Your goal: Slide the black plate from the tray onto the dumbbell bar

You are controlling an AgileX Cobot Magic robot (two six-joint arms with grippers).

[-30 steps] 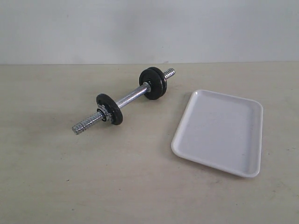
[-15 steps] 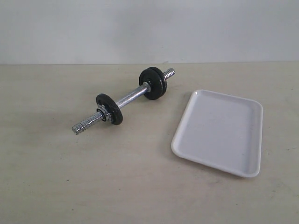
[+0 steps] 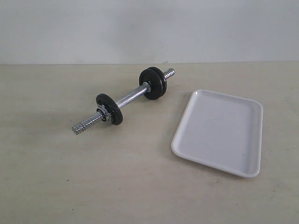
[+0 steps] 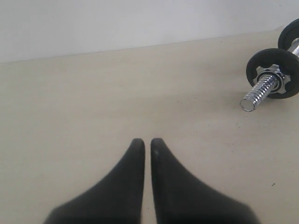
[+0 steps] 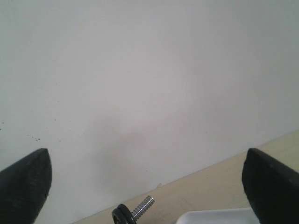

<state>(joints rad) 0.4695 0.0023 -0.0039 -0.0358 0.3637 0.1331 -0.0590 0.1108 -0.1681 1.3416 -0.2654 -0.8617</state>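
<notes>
The chrome dumbbell bar (image 3: 131, 97) lies slantwise on the table. Three black plates sit on it: a single one (image 3: 111, 108) near the close end, held by a star nut, and a pair (image 3: 154, 82) at the far end. Which of these came from the white tray (image 3: 219, 130) I cannot tell, and nothing lies in it. Neither gripper shows in the exterior view. My left gripper (image 4: 147, 142) is shut and holds nothing, well above bare table, with the bar's threaded end (image 4: 259, 91) some way off. My right gripper (image 5: 147, 161) is open wide, raised, facing the wall.
A pale wall runs along the table's back edge. The right wrist view catches the far pair of plates (image 5: 122, 216), the bar's far threaded end (image 5: 142, 207) and a corner of the tray (image 5: 219, 217) far below.
</notes>
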